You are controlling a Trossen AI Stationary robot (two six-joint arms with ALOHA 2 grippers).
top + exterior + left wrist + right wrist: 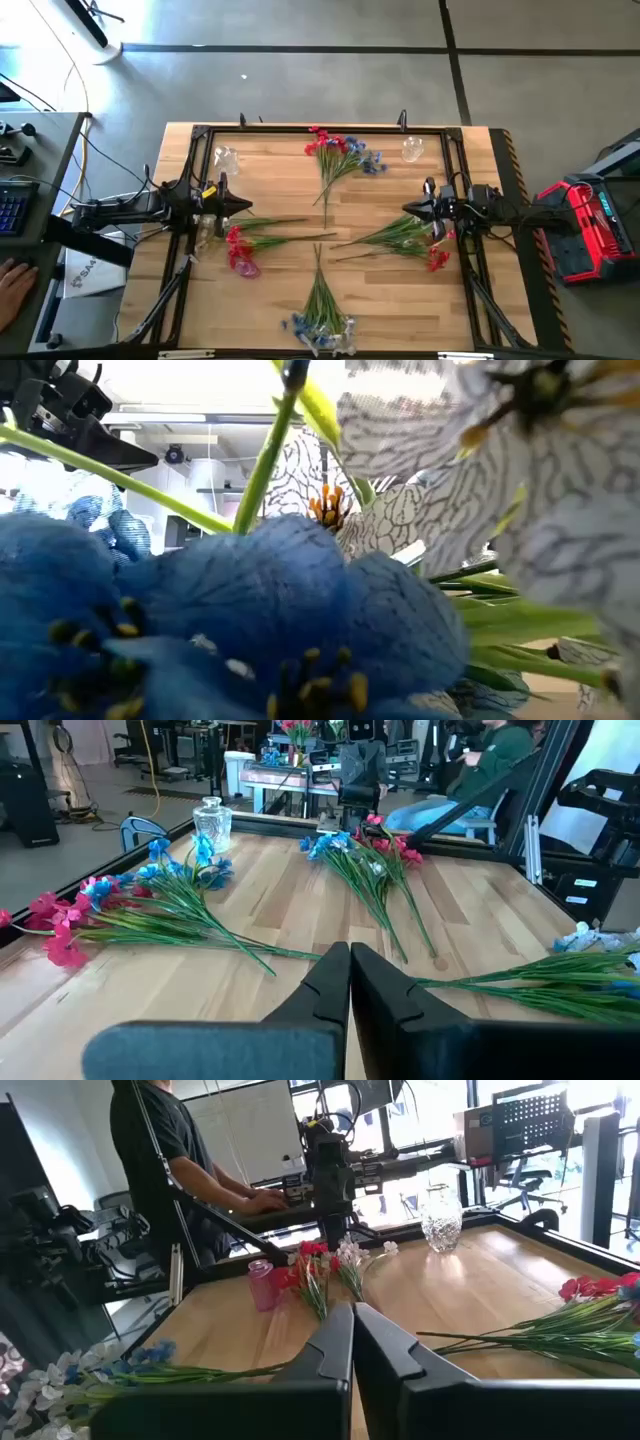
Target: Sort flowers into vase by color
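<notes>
L gripper (pixel 243 207) pressed together, empty, at L side of the light wooden slatted table (pixel 400 300). R gripper (pixel 408 209) likewise closed, empty, at R side.

Nearest to L: bunch of red-blossomed sprigs w/ thin green stems (pixel 255 243), just in front of and below L tip. Long axis runs roughly across the table, blossoms toward L arm, stem ends toward centre. A small pink vase (pixel 246 266) lies beside the blossoms.

R nearer the green-stemmed bunch w/ red heads (pixel 405 240).

Judgement: L arm better placed for the red bunch; approach across the stems, jaws must open first.

Mixed red/blue bunch (pixel 342 155) far side; blue/white bunch (pixel 320 315) near edge.
</notes>
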